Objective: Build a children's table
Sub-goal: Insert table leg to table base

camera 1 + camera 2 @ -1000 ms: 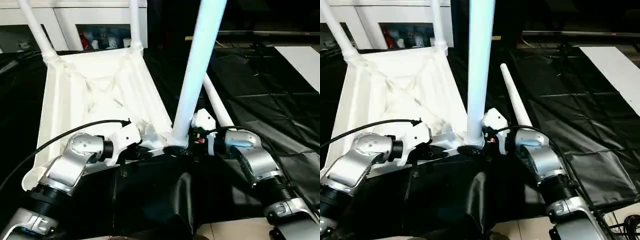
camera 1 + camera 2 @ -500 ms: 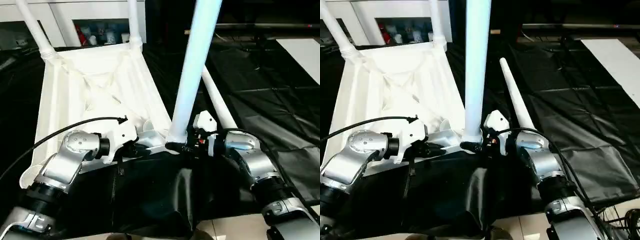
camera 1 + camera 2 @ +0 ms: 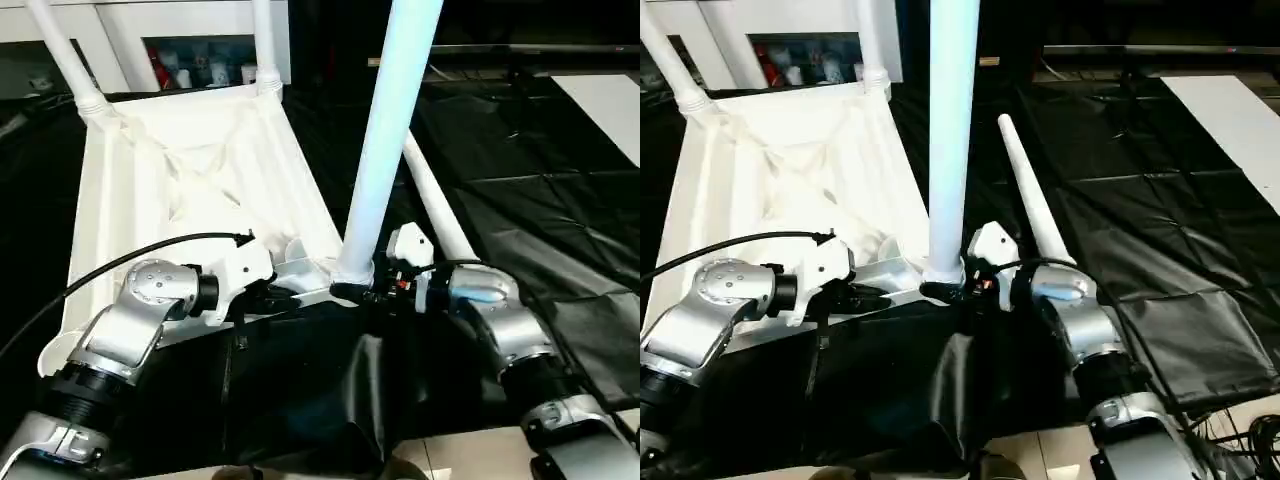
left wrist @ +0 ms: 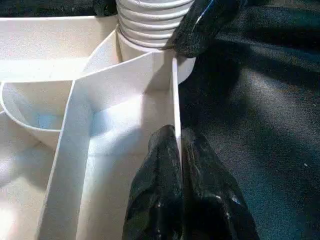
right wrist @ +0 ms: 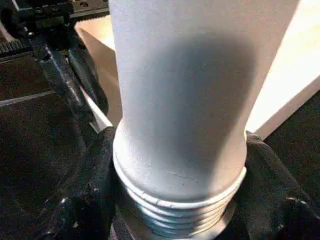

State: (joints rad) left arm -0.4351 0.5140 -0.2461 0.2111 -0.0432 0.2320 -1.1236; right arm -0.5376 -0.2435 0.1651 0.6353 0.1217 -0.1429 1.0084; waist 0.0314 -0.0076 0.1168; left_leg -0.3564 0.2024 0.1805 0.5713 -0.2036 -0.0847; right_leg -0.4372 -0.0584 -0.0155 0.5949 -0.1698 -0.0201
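Observation:
The white tabletop [image 3: 200, 170] lies upside down with its ribbed underside up. Two legs [image 3: 60, 55] [image 3: 265, 45] stand in its far corners. A third leg [image 3: 385, 130] stands upright in the near right corner socket. My right gripper [image 3: 350, 292] is shut on that leg's ribbed base [image 5: 180, 200], one black finger [image 5: 85, 200] on each side. Just left of the socket, my left gripper [image 4: 178, 137] is shut on the tabletop's thin near wall [image 4: 175, 95]. A fourth leg [image 3: 435, 205] lies loose on the black cloth to the right.
Black cloth [image 3: 540, 170] covers the work table around the tabletop. A white cabinet with glass doors [image 3: 190, 30] stands behind. A flat white board [image 3: 610, 110] lies at the far right. A black cable [image 3: 130, 260] loops over my left forearm.
My right gripper's fingers have closed in around the base of the near leg. The left gripper keeps its pinch on the wall. The head camera has shifted slightly.

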